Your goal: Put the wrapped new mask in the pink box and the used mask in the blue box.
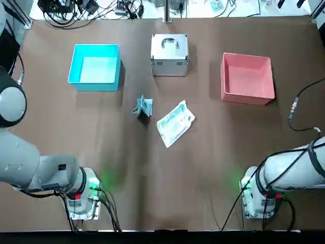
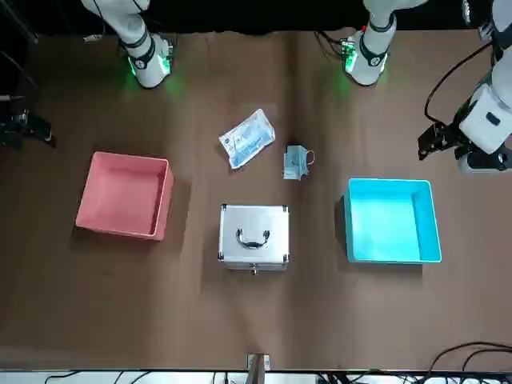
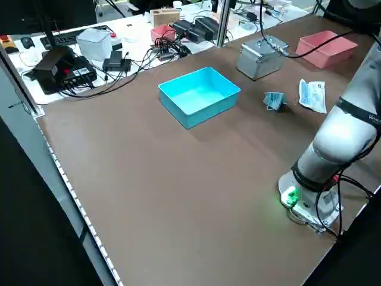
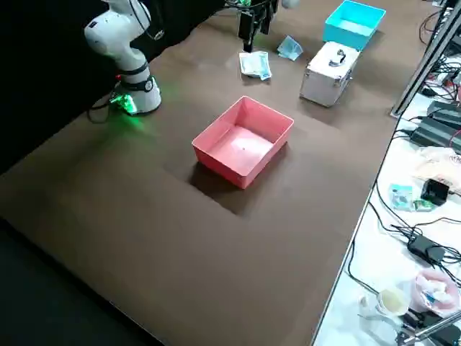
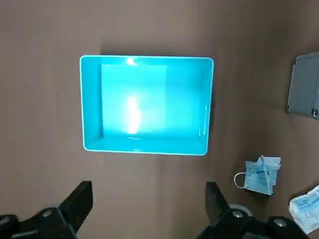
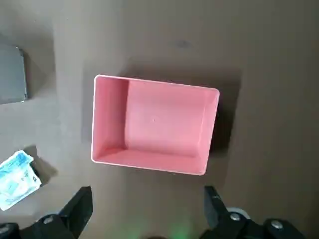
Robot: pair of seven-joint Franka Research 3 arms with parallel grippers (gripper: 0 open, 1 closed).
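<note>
Centrally, the wrapped mask (image 1: 175, 123) lies on the tabletop (image 1: 152, 183) just beside the used mask (image 1: 143, 107), the blue box (image 1: 96, 67) and pink box (image 1: 247, 78) well apart. Left end effector (image 5: 148, 211) and right end effector (image 6: 148, 211) hover spread wide, holding nothing.

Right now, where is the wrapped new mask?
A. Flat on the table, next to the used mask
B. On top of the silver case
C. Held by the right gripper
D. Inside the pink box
A. The wrapped new mask lies flat on the table beside the used mask, in front of the silver case; the pink box holds nothing, and both grippers hang apart from it.
</note>
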